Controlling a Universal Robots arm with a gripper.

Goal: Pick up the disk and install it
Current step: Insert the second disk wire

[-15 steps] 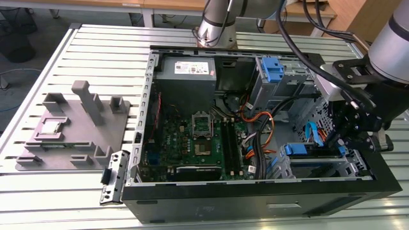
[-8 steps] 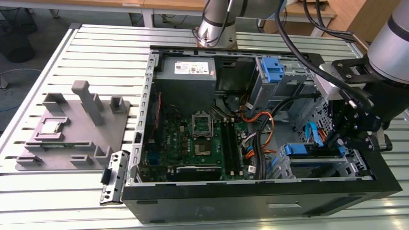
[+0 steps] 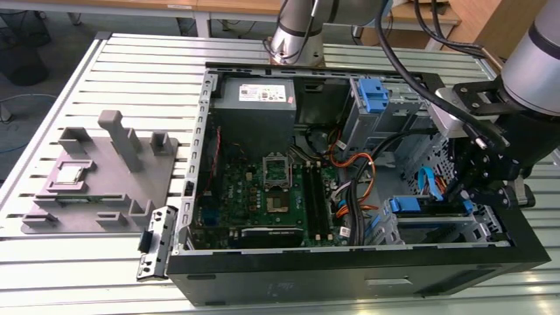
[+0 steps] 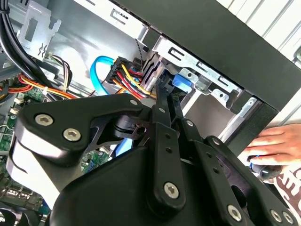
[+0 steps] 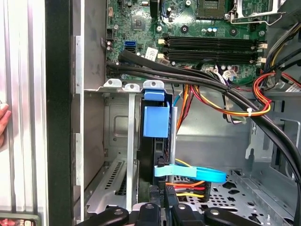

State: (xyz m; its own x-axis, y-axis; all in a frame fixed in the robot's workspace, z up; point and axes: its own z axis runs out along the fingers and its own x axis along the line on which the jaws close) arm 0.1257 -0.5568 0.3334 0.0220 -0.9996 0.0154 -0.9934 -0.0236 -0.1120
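1. On a slatted table (image 3: 79, 79), an open computer case (image 3: 350, 279) lies on its side, and we see the arm (image 3: 542, 59) reaching into it from the exterior view's right.
2. A grey fixture (image 3: 96, 177) sits on the table close beside the case, at the exterior view's left. Inside the case are the power supply (image 3: 254, 98) and the motherboard (image 3: 262, 197).
3. The disk (image 5: 156, 121) stands on edge in the drive bay in the case's corner, its blue bracket toward the motherboard. In the exterior view it shows as a blue tab (image 3: 407, 205) at the bay's mouth.
4. The gripper (image 5: 163, 208) is at the disk's rear end, directly in line with it. The disk's long axis runs straight away from the gripper toward the motherboard, so we judge any push or pull would travel along the bay.
5. The gripper is nearly closed, but whether it is pinching the disk, we cannot tell. Its black links hide the contact in both wrist views.
6. The first wrist view gives us the disk end to end within the bay rails. The second wrist view looks past the gripper (image 4: 167, 96) to the bay's metal tabs and a bundle of wires. The exterior view alone places the bay within the whole case.
7. A person's hand (image 4: 275, 141) rests outside the case wall, near the bay.
8. A blue cable (image 5: 188, 172) crosses just in front of the gripper, beside the disk's rear end, and we judge it could snag.
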